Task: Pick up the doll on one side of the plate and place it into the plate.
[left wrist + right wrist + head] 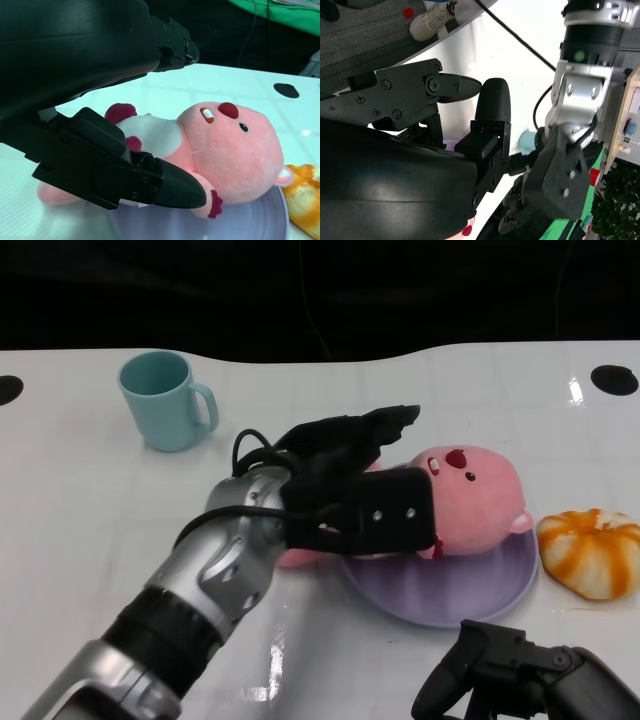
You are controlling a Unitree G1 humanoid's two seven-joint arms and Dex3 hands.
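The doll (470,502) is judged to be light and soft: a pink plush whose body gives under pressure, is not fragile, and offers a fuzzy surface that should not slip. The best hold is judged to be across the torso, where the stuffing can be squeezed from 2 sides; the head is wider and rounder and would be harder to span.

The doll is seen lying on its back, its head and upper body over the purple plate (480,592) and its legs trailing past the plate's rim toward the bench (90,500). The left robot hand (355,490) is open over the doll's middle: in the left wrist view the thumb side is in front of the white belly patch while the fingers (170,47) arch over the top. The doll is thus not held, partly resting on the plate. The placement is judged nearly complete, with the legs yet to be brought inside.

The right robot hand (520,675) is kept low at the near edge of the bench, well apart from the doll, fingers curled loosely on nothing as far as can be seen.
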